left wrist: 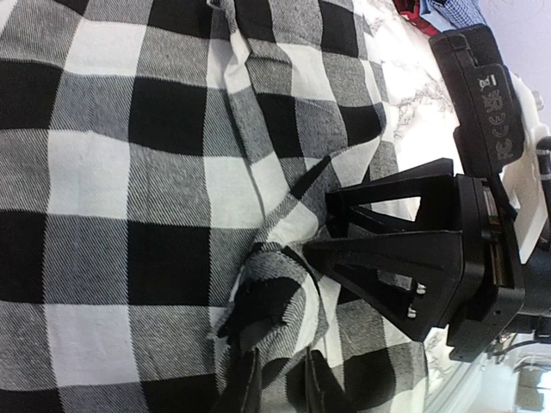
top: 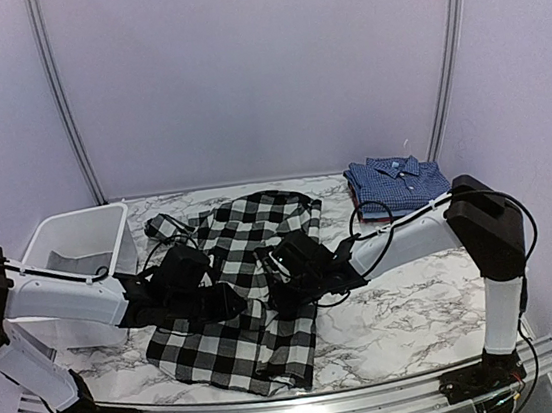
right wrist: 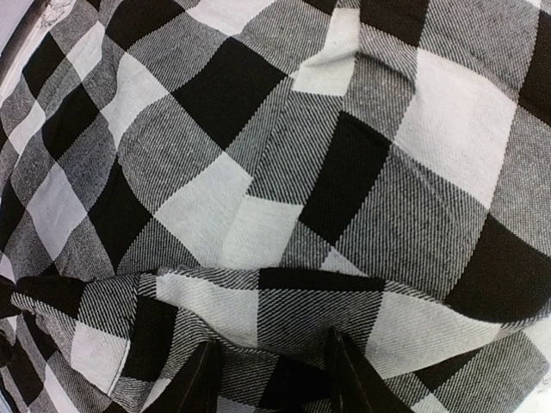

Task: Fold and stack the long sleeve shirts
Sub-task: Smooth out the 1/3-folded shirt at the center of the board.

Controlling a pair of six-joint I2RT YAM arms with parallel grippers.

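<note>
**Check shirt, mid-fold: both pincers on its middle**

Laid on bench [top: 400, 317]: check shirt [top: 259, 229], one end towards the arm bases, the other far. Long axis near-to-far, leaning slightly right.

At mid-length: left pincer [left wrist: 280, 383], slightly open over a bunched ridge of cloth. Just beside that, to the right: right pincer [right wrist: 275, 357], part open at a folded edge, tips hidden under the cloth.

Set about level across the short axis, neither arm clearly nearer; next fold judged to run along the length.

Farther off, far left: white bin [top: 71, 220]. Far right: blue shirt [top: 394, 182], already folded, well apart from both pincers, closer to the right arm for stacking.
</note>
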